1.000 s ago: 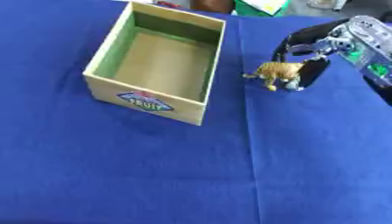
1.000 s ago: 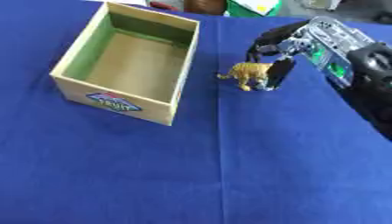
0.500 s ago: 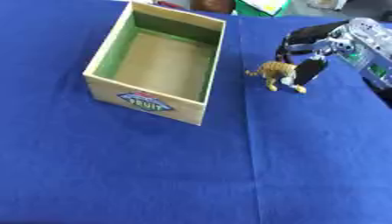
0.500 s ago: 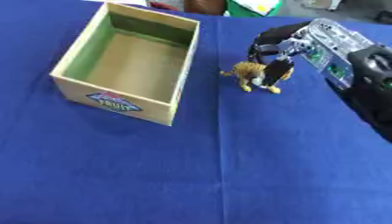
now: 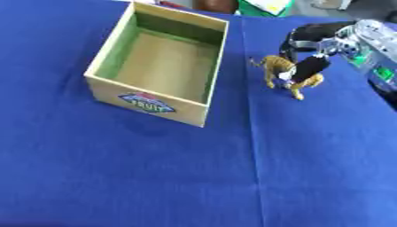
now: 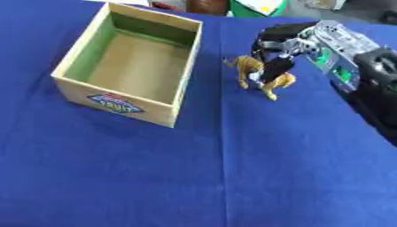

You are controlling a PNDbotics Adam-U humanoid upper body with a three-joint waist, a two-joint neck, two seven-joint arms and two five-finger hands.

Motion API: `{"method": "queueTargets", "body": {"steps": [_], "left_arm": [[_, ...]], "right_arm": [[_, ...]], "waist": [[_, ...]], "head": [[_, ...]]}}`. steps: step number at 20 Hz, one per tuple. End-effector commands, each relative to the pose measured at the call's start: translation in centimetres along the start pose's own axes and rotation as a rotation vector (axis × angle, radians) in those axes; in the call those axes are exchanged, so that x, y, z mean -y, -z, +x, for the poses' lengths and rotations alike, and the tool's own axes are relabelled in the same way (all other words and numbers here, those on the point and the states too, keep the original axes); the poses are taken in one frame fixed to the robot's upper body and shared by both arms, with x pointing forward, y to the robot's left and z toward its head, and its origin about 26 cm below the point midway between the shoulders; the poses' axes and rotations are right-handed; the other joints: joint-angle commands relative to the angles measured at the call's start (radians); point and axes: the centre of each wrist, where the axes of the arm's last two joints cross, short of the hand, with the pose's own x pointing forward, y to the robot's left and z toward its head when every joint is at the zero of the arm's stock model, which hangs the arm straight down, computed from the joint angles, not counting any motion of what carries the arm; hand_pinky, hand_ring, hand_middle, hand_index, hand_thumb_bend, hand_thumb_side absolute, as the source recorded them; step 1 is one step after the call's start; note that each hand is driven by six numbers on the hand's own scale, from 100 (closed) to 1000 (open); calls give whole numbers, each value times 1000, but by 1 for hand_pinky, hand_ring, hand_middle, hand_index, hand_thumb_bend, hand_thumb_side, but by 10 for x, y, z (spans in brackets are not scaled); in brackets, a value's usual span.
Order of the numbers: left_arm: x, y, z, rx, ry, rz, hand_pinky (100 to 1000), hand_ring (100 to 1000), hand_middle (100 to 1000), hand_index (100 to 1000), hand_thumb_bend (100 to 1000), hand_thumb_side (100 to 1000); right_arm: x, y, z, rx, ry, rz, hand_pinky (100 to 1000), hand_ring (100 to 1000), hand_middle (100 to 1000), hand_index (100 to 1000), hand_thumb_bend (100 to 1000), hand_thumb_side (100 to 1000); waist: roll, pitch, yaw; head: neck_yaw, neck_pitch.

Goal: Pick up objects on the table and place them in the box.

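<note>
Nearest me lies the blue cloth-covered table [image 5: 155,186], bare across the whole front, with a crease running away from me down its middle right. Farther back on the left sits the open tan wooden box with a green-tinted inside and a fruit label on its near wall [image 5: 147,103]; nothing shows inside it. Just right of the box, apart from its right wall, is the small tan toy animal with four legs [image 6: 254,73]. My right hand [image 6: 288,51] comes in from the upper right, black fingers and thumb curled round the animal's back in a pinch; whether its feet touch the cloth I cannot tell. My left hand shows in neither view.

I judge the step in hand to be the carry to the box. To do it well I would raise the toy until its legs clear the box's right rim [image 5: 219,60], travel left across that rim, and let go only once it hangs over the box floor. Room is generous: the cloth between toy and box is bare. At the far edge some green and white clutter [image 5: 267,6] lies behind, so I would not swing back.
</note>
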Motion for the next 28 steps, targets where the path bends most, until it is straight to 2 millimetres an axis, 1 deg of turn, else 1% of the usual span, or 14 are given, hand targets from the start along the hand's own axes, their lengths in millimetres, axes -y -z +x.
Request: {"method": "queueTargets", "body": {"steps": [1,4,5,7,11,22,25,28], "left_arm": [[-1,4,4,24,4,-1,562,532,524,745,100,666],[-1,4,4,23,6,-1,562,532,524,747,100,662],[-1,4,4,23,6,-1,562,532,524,748,100,660],[-1,4,4,23,7,-2,562,532,524,748,100,657],[-1,4,4,24,10,-4,562,532,524,748,100,642],[-3,4,4,22,18,-13,563,531,525,748,100,642],[-3,4,4,23,18,-16,563,531,525,748,100,641],[-3,3,4,21,17,-21,563,531,525,747,100,641]], "right_arm": [[14,-13,-9,-30,-19,-68,763,689,444,532,100,540],[15,-14,-8,-31,-18,-96,749,672,427,515,100,498],[17,-15,-7,-29,-20,-110,744,668,425,512,100,475],[22,-18,-4,-24,-27,-139,740,665,420,506,100,462],[41,-28,6,-7,-60,-236,732,653,414,495,100,425],[107,-54,46,70,-106,-480,731,651,411,494,100,398],[127,-57,59,95,-115,-544,732,648,409,492,100,396],[146,-55,72,123,-113,-593,734,646,408,494,100,398]], "waist": [[5,-18,-2],[5,-18,-1],[5,-18,-2],[5,-18,-3],[5,-19,-6],[-2,-29,-9],[-4,-33,-10],[-4,-37,-9]], "head": [[-1,-13],[0,-13],[1,-13],[1,-13],[-1,-13],[-1,-18],[-3,-15],[-7,-11]]}}
